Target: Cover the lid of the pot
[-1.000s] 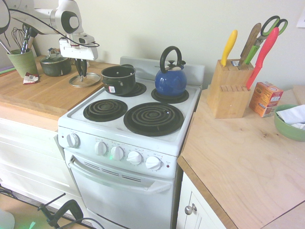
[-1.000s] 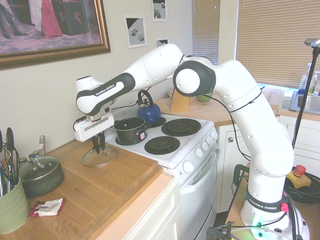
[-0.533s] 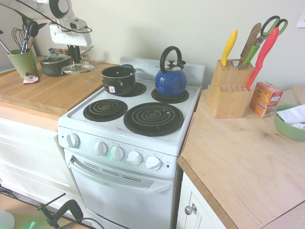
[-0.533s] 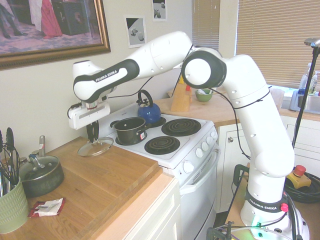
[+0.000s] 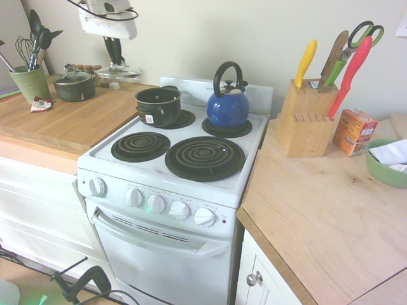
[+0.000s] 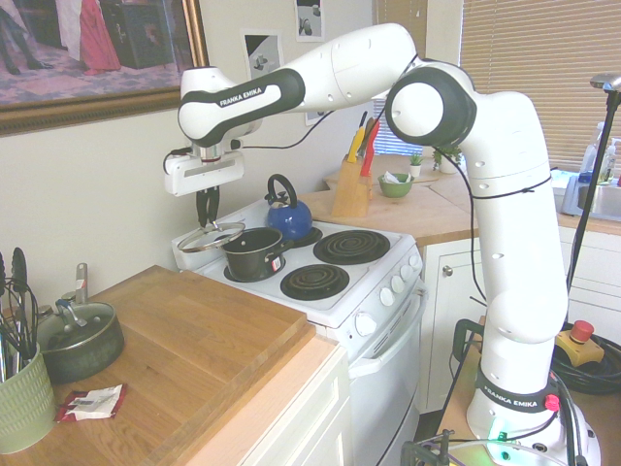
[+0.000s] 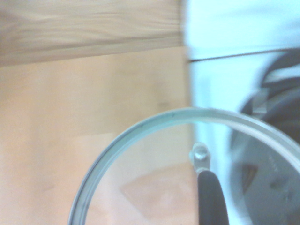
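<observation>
Currently, in the first exterior view, I see the gripper pinching the lid by its knob, raised above the counter. In the second exterior view, the lid hangs just beside the uncovered pot. Wrist view: lid rim and knob, pot at right. Placement remains.

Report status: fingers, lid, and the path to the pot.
Fingers shut on glass lid knob, lid in the air beside the black pot. Pot open, on back burner. Blue kettle next to pot; path clear.
</observation>
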